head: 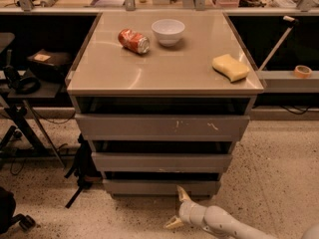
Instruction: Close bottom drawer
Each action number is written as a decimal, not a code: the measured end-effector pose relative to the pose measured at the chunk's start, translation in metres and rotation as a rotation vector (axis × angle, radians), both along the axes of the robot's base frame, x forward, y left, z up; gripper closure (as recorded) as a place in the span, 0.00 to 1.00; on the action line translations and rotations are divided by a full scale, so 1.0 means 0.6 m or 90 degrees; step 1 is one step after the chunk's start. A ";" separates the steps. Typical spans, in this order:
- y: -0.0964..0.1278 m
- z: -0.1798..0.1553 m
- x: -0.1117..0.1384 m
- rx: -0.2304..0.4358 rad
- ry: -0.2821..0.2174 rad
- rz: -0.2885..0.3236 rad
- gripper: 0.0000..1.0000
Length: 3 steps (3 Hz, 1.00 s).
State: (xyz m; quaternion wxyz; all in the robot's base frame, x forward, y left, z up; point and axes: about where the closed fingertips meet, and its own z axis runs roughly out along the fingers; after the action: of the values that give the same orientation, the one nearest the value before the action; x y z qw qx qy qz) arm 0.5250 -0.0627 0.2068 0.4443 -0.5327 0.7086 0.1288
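Note:
The bottom drawer is the lowest of three grey drawers of the cabinet, with a plain flat front. Its front sits nearly in line under the middle drawer front. The top drawer front has white scratch marks. My gripper is low over the floor, just in front of the bottom drawer, right of its middle. Its two pale fingers are spread apart and hold nothing. One fingertip points up at the drawer front, close to it or touching it.
A crushed red can, a white bowl and a yellow sponge lie on the cabinet top. A black stand and cables are at the left. A shelf with a tape roll is at the right.

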 end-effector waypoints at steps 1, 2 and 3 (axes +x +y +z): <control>0.000 0.000 0.000 0.000 0.000 0.000 0.00; -0.021 -0.039 0.017 0.001 0.024 -0.021 0.00; -0.038 -0.060 0.060 -0.002 0.031 -0.038 0.00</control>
State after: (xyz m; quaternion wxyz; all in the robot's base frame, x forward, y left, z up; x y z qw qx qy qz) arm 0.5607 -0.0854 0.1709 0.4299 -0.5088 0.7349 0.1275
